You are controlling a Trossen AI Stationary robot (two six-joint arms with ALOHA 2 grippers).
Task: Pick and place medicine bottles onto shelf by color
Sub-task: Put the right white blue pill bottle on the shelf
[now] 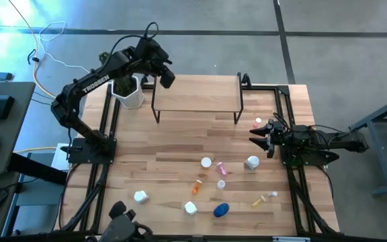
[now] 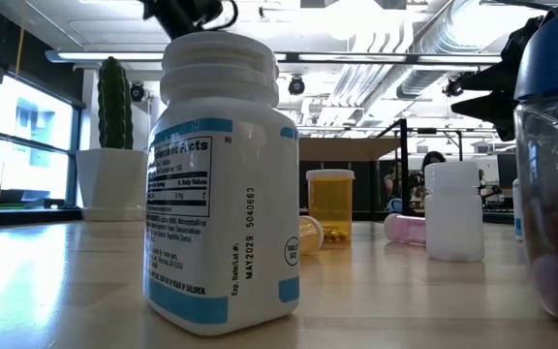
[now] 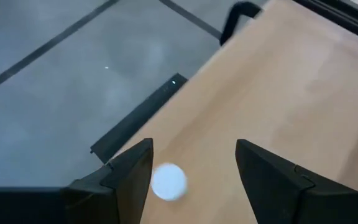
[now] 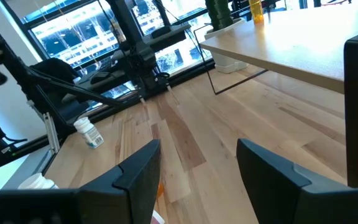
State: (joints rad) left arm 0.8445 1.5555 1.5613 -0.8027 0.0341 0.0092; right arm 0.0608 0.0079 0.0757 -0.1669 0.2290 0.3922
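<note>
On the shelf only one white-capped bottle is seen, between the spread jaws of the left gripper at its far left corner, while the open-jawed right gripper waits beside the remaining bottles, left scattered on the table.

Low wooden shelf on thin black legs at the table's far edge, one white-capped bottle standing near its left end. Other small bottles scattered on the tabletop nearer the front: white, orange, pink, yellowish, one round blue.
</note>
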